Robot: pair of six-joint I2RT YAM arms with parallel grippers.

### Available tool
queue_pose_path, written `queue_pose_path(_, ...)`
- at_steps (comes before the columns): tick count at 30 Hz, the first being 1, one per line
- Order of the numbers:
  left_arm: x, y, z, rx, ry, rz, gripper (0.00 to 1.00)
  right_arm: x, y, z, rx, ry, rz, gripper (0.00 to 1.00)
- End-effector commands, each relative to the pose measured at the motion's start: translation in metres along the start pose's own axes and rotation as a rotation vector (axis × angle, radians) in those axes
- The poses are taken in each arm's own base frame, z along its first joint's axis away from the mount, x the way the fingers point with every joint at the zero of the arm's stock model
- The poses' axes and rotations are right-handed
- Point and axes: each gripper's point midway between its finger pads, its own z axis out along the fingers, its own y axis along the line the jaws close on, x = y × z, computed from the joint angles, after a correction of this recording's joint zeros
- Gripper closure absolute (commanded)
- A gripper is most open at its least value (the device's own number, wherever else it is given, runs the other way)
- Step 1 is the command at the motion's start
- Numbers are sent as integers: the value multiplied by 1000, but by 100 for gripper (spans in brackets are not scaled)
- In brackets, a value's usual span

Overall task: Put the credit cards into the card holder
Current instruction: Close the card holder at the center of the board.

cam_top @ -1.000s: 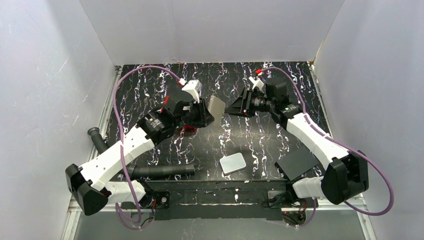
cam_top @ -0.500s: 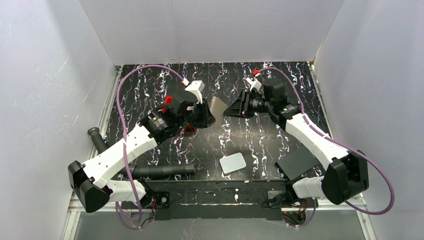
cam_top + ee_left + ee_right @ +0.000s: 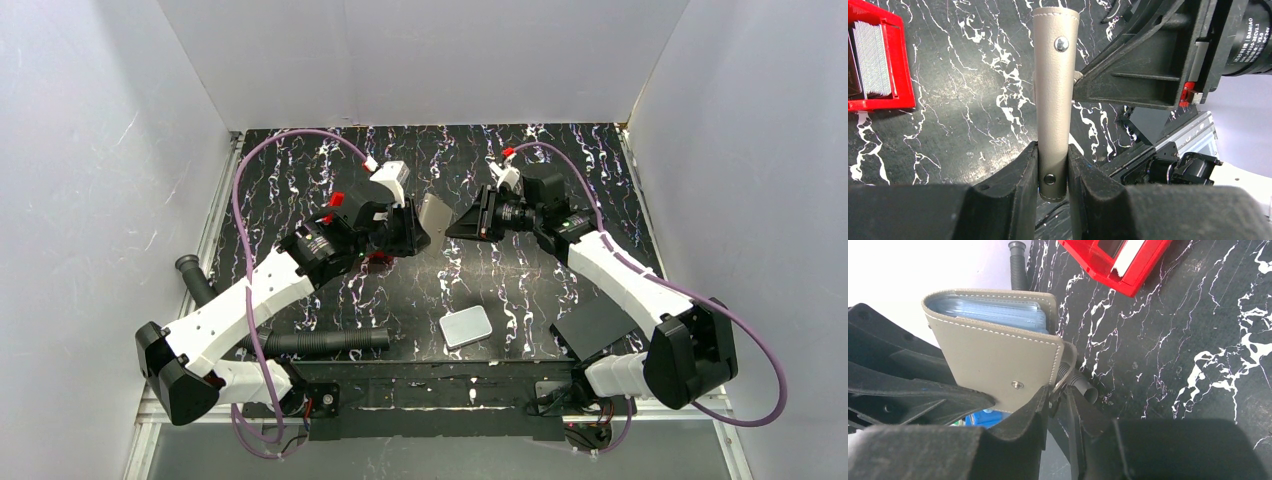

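Note:
The grey-brown card holder (image 3: pixel 1055 75) stands on edge above the table, and my left gripper (image 3: pixel 1053 150) is shut on its lower end. In the top view the card holder (image 3: pixel 433 212) hangs between the two grippers. My right gripper (image 3: pixel 1058 392) has come in from the right and its jaws are closing around the holder's small clasp tab (image 3: pixel 1064 371). Pale blue sleeves (image 3: pixel 988 310) show in the holder's open edge. A stack of credit cards (image 3: pixel 870 57) stands on edge in the red tray (image 3: pixel 898 60).
A white rounded slab (image 3: pixel 466 327) lies near the front middle of the marbled black table. A black flat sheet (image 3: pixel 595 325) lies at the front right. A black corrugated hose (image 3: pixel 320 342) lies at the front left. White walls close in three sides.
My right gripper has moved left up to the card holder and its jaws have narrowed around the clasp tab. The left gripper has shifted slightly, still holding the card holder.

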Motion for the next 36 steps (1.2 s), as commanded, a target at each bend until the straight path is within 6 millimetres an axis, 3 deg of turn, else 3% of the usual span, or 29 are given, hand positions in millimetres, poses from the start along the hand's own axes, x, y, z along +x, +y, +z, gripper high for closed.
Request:
queue_pose_path(1,-24,-13,-16,34,-82,8,100,-13,15,-2,-37,-54,-52,68)
queue_pose_path(3,-24,-13,-17,37,-81,7,100,-11,11,-1,-22,-35,-53,63)
queue_pose_path(5,-24,-15,-18,44,-82,7,100,-12,13,-1,-32,-45,-59,65)
queue_pose_path(7,-24,-15,-18,43,-82,7,100,-12,16,-1,-54,-49,-59,77)
queue_pose_path(9,-22,-12,-16,32,-78,6,100,-15,16,-5,-39,-75,-89,99)
queue_pose_path(11,-13,-5,-4,-1,-55,-22,100,-14,6,-12,30,-83,-139,99)
queue_pose_path(17,27,-7,86,16,56,-135,100,11,-63,-34,257,14,-109,99)
queue_pose_path(22,50,-4,126,28,88,-192,100,23,-100,-36,329,85,-77,99)
queue_pose_path(25,64,-6,143,62,125,-203,100,34,-123,-32,345,143,-73,99)
queue_pose_path(29,88,-5,161,71,196,-238,100,34,-132,-19,295,160,-105,99)
queue_pose_path(36,112,5,177,62,246,-247,100,39,-160,2,279,234,-98,99)
